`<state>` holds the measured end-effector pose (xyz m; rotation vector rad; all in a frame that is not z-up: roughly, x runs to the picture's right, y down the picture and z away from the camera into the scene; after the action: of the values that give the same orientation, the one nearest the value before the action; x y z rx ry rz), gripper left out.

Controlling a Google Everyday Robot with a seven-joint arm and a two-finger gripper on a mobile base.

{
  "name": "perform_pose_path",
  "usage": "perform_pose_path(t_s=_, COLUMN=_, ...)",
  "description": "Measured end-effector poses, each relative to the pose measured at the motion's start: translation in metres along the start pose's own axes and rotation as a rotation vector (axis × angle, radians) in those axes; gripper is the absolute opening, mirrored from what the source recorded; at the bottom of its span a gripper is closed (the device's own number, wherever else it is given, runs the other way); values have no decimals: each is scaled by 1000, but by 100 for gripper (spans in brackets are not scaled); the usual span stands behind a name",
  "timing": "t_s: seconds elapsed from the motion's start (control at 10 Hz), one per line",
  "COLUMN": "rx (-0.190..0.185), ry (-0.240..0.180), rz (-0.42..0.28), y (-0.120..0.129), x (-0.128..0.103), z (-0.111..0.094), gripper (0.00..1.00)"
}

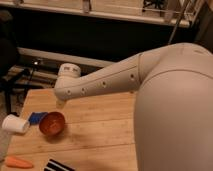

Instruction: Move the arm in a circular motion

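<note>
Hazard: a white plastic cup (15,124) on its side and a round orange bowl (52,123) lie on the light wooden table (100,131), below the capped tip. A circle swept too low could strike them. The thick off-white tubular robot arm (105,82) hangs above the table, its long axis rising rightward and its tip pointing left. The gripper is partly visible beneath that tip, but its state cannot be told.

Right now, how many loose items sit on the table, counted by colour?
White: 1 (cup)
Blue: 1 (flat item)
Orange: 2 (bowl, carrot)
Black-and-white: 1 (striped piece)
Total: 5
The arm reaches over the table; its end effector is partly in view.
</note>
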<state>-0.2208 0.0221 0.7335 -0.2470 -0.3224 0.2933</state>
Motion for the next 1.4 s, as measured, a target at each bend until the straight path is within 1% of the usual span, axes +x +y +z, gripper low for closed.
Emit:
perform_pose_path(t_s=0.3, rx=-2, ry=-2, rz=0, y=0, x=-1, z=0, gripper=80)
perform_pose_path(t_s=0.4, rx=-4, ry=-22, rz=0, y=-5, x=-7, z=0, gripper=80)
perform_pose_path(t_s=0.5, rx=10, ry=-55, rz=3, y=-22, x=-15, z=-1, gripper=80)
perform_pose_path(t_s=0.6, rx=32, ry=-86, rz=5, y=-44, x=-20, z=-3, gripper=80)
perform_pose_path(t_s=0.7, rx=69, ry=-124, rz=8, y=-79, x=-21, z=-8, gripper=80)
perform_pose_path(t_s=0.8, rx=117, ry=-157, rz=29, y=-124, x=-7, z=-14, gripper=80)
perform_pose_path(t_s=0.9, rx=145, ry=-170, rz=48, y=-151, x=7, z=-18, gripper=80)
perform_pose_path(t_s=1.0, rx=174, ry=-177, rz=99, y=-182, x=38, z=-18, gripper=80)
perform_pose_path(t_s=1.1, rx=191, ry=-167, rz=169, y=-203, x=80, z=-16, gripper=80)
perform_pose_path(t_s=1.2, rx=192, ry=-150, rz=219, y=-208, x=111, z=-14, gripper=80)
perform_pose_path(t_s=1.3, rx=182, ry=-118, rz=278, y=-204, x=150, z=-10, gripper=80)
perform_pose_path(t_s=1.4, rx=156, ry=-65, rz=331, y=-186, x=192, z=-7, gripper=80)
